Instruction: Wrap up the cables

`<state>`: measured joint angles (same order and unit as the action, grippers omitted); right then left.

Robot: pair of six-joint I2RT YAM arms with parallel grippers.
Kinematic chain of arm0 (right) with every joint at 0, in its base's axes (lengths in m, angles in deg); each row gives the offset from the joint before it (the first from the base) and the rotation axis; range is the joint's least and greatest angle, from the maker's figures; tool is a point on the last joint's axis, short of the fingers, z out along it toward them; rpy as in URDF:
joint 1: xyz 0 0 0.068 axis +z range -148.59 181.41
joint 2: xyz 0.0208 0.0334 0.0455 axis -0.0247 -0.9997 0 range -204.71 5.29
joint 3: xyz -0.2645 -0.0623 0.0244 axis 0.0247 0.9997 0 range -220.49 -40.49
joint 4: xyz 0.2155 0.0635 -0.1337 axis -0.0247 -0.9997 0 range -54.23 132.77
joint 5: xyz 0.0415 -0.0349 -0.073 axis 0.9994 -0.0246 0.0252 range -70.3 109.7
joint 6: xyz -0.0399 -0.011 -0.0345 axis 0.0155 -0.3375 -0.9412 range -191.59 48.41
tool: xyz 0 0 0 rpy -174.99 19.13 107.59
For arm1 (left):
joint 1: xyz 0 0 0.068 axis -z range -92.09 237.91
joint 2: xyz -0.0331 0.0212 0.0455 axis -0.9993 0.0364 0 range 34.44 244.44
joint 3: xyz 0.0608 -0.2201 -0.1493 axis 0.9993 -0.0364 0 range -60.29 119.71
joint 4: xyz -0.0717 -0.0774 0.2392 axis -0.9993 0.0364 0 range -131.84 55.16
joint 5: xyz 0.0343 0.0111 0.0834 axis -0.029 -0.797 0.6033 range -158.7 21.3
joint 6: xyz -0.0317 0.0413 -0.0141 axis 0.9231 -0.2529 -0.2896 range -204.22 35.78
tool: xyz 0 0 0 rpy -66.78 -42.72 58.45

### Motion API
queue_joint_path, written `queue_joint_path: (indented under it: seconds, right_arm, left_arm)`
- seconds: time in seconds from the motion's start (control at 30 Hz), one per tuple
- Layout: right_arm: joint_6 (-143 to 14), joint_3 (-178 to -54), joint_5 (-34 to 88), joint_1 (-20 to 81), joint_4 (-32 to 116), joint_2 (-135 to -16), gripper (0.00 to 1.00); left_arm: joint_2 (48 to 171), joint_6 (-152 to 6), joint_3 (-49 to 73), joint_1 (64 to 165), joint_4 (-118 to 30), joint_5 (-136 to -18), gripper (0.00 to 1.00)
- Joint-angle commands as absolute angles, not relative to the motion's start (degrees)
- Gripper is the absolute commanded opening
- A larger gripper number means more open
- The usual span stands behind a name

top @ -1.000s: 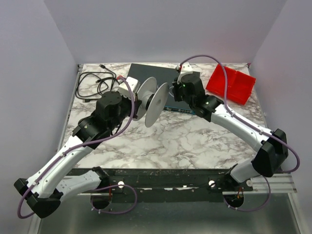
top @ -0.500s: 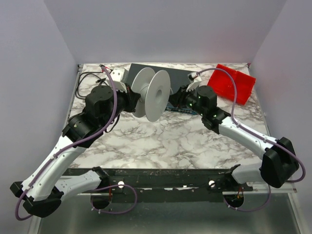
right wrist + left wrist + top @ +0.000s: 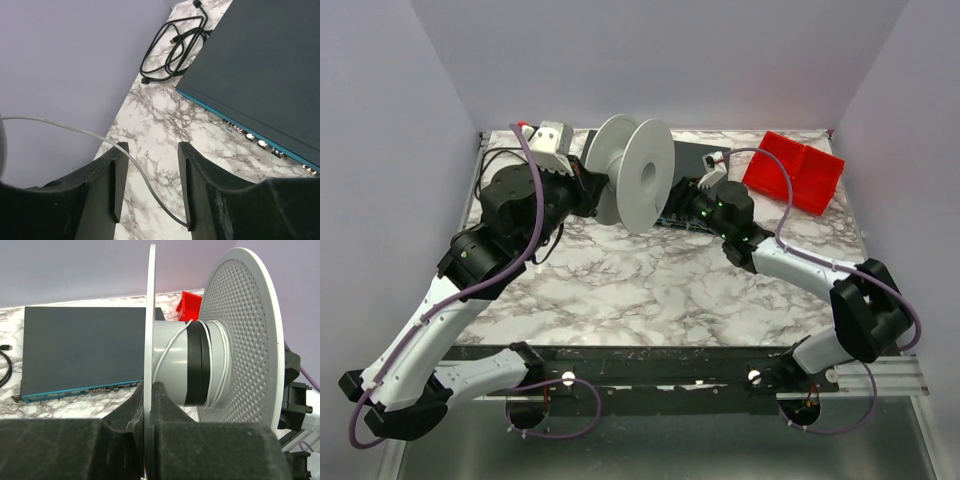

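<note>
— Cables (image 3: 170,347): where are they right now?

— On the spool (image 3: 632,185), which I hold up off the surface near the middle of the far edge. A few thin white turns sit on its hub, and a loose run leads across to my right jaws (image 3: 151,182).

— And your jaws?

— My left jaws (image 3: 149,395) are clamped tight on the rim of one flange. My right jaws stand partly apart. The cables pass loosely between the fingers, and nothing is gripped.

— How would you do this turn well?

— I judge the right jaws should close only lightly, as a guide. I would keep gentle tension and lay each turn beside the last, inside the flanges. Slack could slip off the hub.

— And the room?

— Plain lilac-grey walls (image 3: 650,60) stand on three sides of a marbled surface (image 3: 650,290). A dark flat box (image 3: 80,350) lies at the far edge, a red bin (image 3: 795,172) in the far right corner, and a coiled black cord (image 3: 172,47) in the far left corner.
</note>
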<state>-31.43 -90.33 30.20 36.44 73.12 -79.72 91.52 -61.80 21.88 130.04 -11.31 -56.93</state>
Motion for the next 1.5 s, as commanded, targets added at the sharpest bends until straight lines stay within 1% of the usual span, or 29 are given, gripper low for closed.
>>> queue_joint_path:
  seconds: [0.0, 0.2, 0.37, 0.97, 1.27, 1.47]
  right_arm:
    - [-28.0, -90.0, 32.5, 36.2, 78.5, -81.2, 0.51]
    - [-28.2, -86.0, 33.9, 36.4, 79.4, -79.7, 0.55]
    - [-29.5, -83.7, 33.0, 36.4, 77.8, -77.6, 0.55]
    - [-32.1, -81.4, 30.5, 36.4, 73.8, -74.2, 0.55]
    - [-32.4, -80.3, 27.8, 37.4, 74.5, -71.6, 0.55]
    - [-33.5, -80.2, 25.8, 39.2, 75.7, -71.2, 0.55]
  left_arm:
    - [91.6, -60.6, 25.2, 130.5, -15.5, -52.4, 0.00]
    - [92.6, -61.4, 27.2, 130.5, -14.6, -49.5, 0.00]
    - [93.0, -62.6, 27.6, 130.8, -15.1, -52.1, 0.00]
    - [93.9, -62.9, 28.3, 131.7, -15.0, -51.1, 0.00]
    - [94.2, -60.2, 29.3, 132.0, -14.3, -49.4, 0.00]
    - [95.6, -56.5, 31.5, 134.0, -12.2, -47.0, 0.00]
